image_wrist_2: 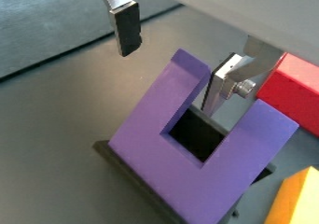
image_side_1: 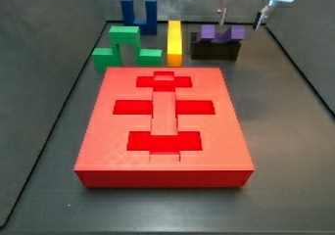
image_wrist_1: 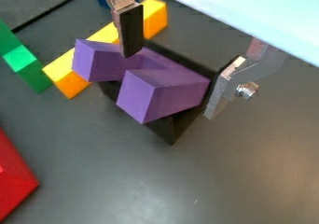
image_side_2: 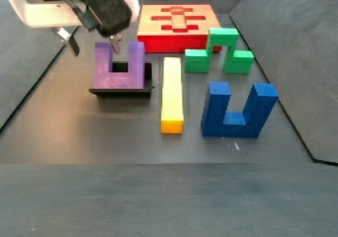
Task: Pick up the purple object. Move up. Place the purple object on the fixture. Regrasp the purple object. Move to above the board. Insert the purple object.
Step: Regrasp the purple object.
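The purple object (image_wrist_1: 147, 86) is a U-shaped block resting on the black fixture (image_wrist_1: 174, 127), prongs up in a side view (image_side_1: 217, 33). It shows in the other side view too (image_side_2: 119, 63), on the fixture (image_side_2: 119, 89). My gripper (image_wrist_1: 178, 64) hangs over it, open and holding nothing. In a wrist view (image_wrist_2: 174, 64) one finger (image_wrist_2: 225, 92) is by the U's notch. The other finger (image_wrist_2: 125, 30) is well outside one prong of the purple object (image_wrist_2: 187, 144). The red board (image_side_1: 164, 112) lies apart from the fixture (image_side_1: 216, 53).
A yellow bar (image_side_2: 172, 93), green stepped blocks (image_side_2: 218, 48) and a blue U-shaped block (image_side_2: 238, 108) lie beside the fixture. In the wrist views the yellow bar (image_wrist_1: 152, 18), a green block (image_wrist_1: 18, 55) and the board's corner (image_wrist_2: 293, 92) are close by.
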### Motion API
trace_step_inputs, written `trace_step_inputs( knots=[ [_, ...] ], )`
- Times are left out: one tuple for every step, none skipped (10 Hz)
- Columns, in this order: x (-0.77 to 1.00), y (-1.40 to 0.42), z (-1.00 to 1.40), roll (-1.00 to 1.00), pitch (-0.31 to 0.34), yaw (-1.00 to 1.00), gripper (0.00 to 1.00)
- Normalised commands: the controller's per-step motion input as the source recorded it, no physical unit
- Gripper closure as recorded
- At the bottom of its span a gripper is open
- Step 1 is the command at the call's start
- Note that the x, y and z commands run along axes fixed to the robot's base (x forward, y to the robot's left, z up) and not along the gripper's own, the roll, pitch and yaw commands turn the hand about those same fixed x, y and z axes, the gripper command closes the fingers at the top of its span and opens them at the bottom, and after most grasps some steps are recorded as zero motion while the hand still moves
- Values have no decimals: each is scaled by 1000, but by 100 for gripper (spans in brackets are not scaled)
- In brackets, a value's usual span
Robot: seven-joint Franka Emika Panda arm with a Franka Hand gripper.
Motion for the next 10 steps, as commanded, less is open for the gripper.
trace_step_inputs(
  knots=[
    [-83, -31, 0, 811, 0, 20, 0],
    [-146, -54, 0, 834, -14, 26, 0],
    [-177, -109, 0, 829, -3, 23, 0],
    [-154, -203, 0, 814, -31, 37, 0],
    [-91, -303, 0, 800, -40, 43, 0],
    [-89, -297, 0, 811, -51, 37, 0],
    [-29, -309, 0, 809, -60, 20, 0],
    [9, -331, 0, 794, -43, 0, 0],
    [69, -289, 0, 849, -17, 0, 0],
    [20, -214, 0, 949, 0, 0, 0]
  ],
)
